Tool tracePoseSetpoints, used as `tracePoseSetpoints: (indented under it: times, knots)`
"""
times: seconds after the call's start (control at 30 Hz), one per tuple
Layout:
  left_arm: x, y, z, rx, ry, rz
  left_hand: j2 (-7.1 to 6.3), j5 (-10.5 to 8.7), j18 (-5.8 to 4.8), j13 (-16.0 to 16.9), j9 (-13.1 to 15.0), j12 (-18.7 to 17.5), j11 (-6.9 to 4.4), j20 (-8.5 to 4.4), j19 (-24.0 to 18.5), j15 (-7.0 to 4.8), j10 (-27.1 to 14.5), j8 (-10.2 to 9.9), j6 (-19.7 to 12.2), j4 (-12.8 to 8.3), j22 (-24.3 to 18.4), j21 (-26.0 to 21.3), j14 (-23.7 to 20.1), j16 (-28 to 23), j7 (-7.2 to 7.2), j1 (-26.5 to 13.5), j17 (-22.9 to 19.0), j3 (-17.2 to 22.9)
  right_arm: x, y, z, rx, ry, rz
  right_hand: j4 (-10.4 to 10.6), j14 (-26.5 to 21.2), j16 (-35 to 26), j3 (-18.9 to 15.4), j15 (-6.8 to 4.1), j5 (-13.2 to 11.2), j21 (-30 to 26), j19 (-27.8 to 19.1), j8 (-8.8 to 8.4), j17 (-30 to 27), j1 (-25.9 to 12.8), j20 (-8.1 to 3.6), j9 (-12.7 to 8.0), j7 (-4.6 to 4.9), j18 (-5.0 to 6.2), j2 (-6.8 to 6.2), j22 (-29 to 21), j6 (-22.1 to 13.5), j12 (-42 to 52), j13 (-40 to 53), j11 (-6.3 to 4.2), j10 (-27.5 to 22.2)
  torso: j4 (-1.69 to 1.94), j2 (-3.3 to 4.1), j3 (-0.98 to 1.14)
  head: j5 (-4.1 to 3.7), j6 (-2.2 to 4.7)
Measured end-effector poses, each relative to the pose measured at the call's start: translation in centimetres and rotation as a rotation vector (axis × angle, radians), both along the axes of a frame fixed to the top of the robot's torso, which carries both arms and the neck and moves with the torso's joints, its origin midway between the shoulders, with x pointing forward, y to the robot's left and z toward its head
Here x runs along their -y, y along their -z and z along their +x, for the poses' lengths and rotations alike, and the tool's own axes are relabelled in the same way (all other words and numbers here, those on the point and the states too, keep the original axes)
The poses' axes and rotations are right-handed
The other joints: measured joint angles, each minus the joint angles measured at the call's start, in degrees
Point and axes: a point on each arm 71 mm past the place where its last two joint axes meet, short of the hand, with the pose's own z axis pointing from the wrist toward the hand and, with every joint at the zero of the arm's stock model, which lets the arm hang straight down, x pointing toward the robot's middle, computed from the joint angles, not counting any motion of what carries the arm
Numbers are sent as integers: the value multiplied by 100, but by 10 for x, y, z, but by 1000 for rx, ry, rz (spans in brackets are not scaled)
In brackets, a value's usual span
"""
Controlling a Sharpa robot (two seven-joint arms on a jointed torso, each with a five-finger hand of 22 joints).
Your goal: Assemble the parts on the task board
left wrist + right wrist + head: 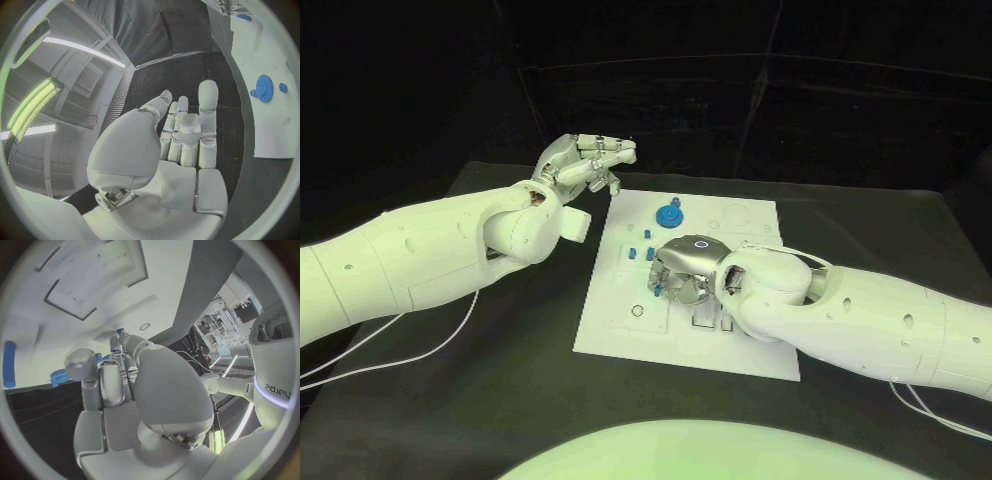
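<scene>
Matt white task board (733, 225), glossy blue plastic gear (671, 214); matt black table (488, 400)

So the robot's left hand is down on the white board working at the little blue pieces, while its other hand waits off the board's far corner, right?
Not quite: the hands are swapped. In the head view the right hand is down on the task board among the blue parts, while the left hand is raised off its far corner, holding nothing.

The right hand (687, 268) covers the middle of the task board (625, 325), so the fingertips and any part beneath them are hidden, and contact cannot be determined. The small blue parts (635, 253) beside that hand, toward the board's left edge, are too small to identify. In the right wrist view, a blue bar (9, 364) is cut off by the circle's rim.
</scene>
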Motion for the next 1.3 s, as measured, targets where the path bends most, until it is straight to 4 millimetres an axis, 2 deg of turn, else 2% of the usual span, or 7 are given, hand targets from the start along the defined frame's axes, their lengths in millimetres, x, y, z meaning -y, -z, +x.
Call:
tracePoseSetpoints:
  times: [0.27,0.47,0.53,0.6,0.87,1.1,1.3]
  knots:
    - [0,0,0,0,0,0,0,0,0,0,0,0,0,0,0,0,0,0,0,0,0,0,0,0,0,0,0,0,-1,6,-5,-1,-11,-17,-1,0,0,1,0,-34,0,0,-21,-16,-187,0,3,59,0,-76,-29,-41,-81,-10,54,-54,0,0,-1,13,-17]
    - [0,0,0,-1,0,0,0,0,0,-1,0,0,0,0,0,0,0,0,0,0,1,0,0,0,0,0,0,0,0,7,-5,9,-6,-19,74,-20,-100,-125,105,-4,-201,-183,-105,-245,-518,133,-47,197,1,-334,-375,-519,-246,-7,202,-496,-1,0,-2,17,-18]
    - [0,0,0,-1,0,0,0,0,0,-1,0,0,0,0,0,0,0,0,0,0,0,0,0,0,0,0,1,0,0,7,-5,12,-5,-17,65,-20,-173,-194,145,-3,-305,-264,-105,-361,-589,174,-48,220,1,-349,-535,-627,-325,-31,159,-555,-1,-1,-2,17,-18]
    - [0,0,0,-1,0,0,0,0,0,-1,0,0,0,0,0,0,0,0,0,0,0,0,0,0,0,0,0,0,0,7,-5,16,-4,-11,41,-19,-239,-236,147,3,-406,-350,-104,-465,-602,202,-47,246,1,-361,-691,-718,-455,-89,284,-922,0,0,-2,17,-18]
    - [-1,0,0,-2,0,1,0,0,0,-1,0,0,0,0,0,0,0,0,0,0,1,0,0,0,0,0,1,0,8,8,-9,35,12,25,2,-21,-322,-337,187,30,-554,-452,-104,-645,-602,226,-40,262,92,-361,-932,-823,-361,-37,356,-1119,-1,-3,2,1,15]
    - [-2,0,0,-3,-1,1,0,0,0,2,-2,24,0,0,0,0,0,0,0,-16,-7,0,0,0,0,0,-6,-16,26,-9,-19,61,31,107,-14,-21,-322,-382,187,103,-554,-449,-104,-657,-626,222,-22,262,92,-338,-842,-822,-193,-17,323,-1085,-5,-7,4,-75,73]
    - [-3,0,0,-4,-2,2,0,0,0,7,-6,39,0,0,0,0,0,0,0,-16,-12,0,0,0,0,0,-11,-16,60,-44,-6,101,115,159,-15,-21,-271,-462,187,123,-514,-398,-104,-567,-626,216,-23,262,92,-338,-792,-822,-106,-17,323,-1085,-10,-9,-1,-185,143]
